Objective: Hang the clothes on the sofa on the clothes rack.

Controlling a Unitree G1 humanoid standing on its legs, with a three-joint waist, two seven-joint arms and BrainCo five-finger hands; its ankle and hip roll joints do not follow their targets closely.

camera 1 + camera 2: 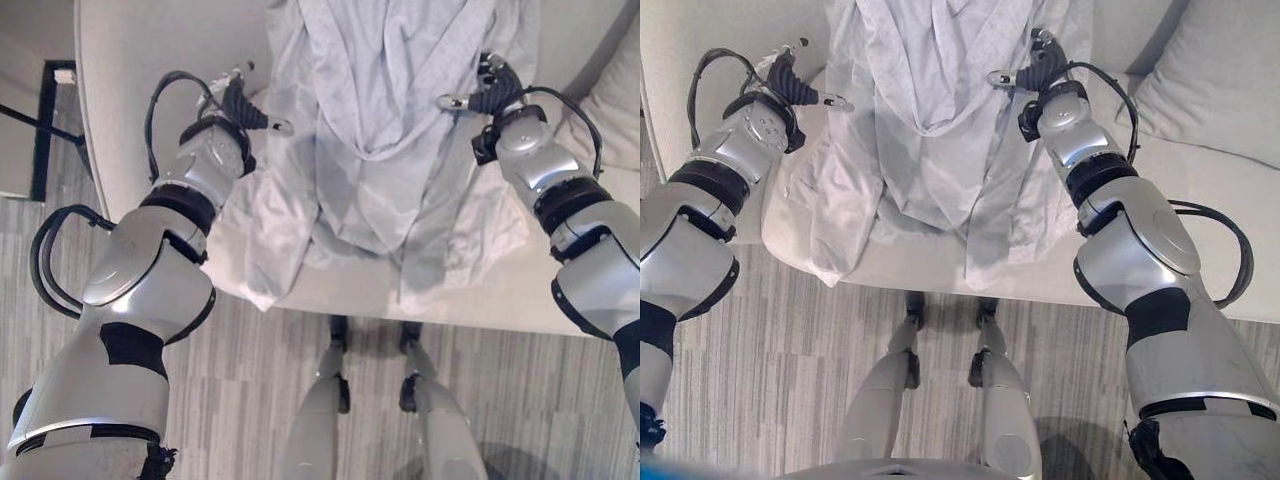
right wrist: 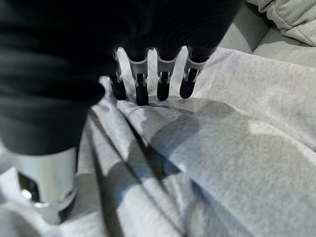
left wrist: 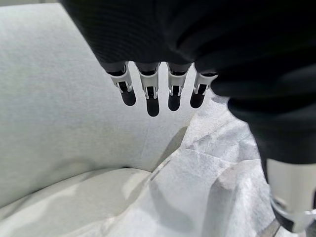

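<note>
- Nearest the camera, along the bottom of the head views, runs striped grey floor [image 1: 250,400]; the pale sofa [image 1: 130,90] fills the upper part of the frame above it.
- The task's thing, a light grey garment [image 1: 380,150], lies spread over the sofa seat in the upper centre, its hem drooping over the front edge of the cushion towards the floor.
- The left hand [image 1: 240,105] hangs at the upper left, over the garment's left edge; in its wrist view the fingers [image 3: 150,94] are straight and spread in a row, with bare cushion and cloth past them, pinching nothing.
- The right hand [image 1: 490,95] sits at the upper right over the garment's other side; its fingers [image 2: 143,84] are likewise straight, their tips just at the folded cloth, nothing gripped.
- Farthest, a cushion [image 1: 1230,80] rests in the upper right corner.
- Judged step: reaching in, before the grasp. The next move calls for both hands to lower and close on the cloth, near the shoulders.
</note>
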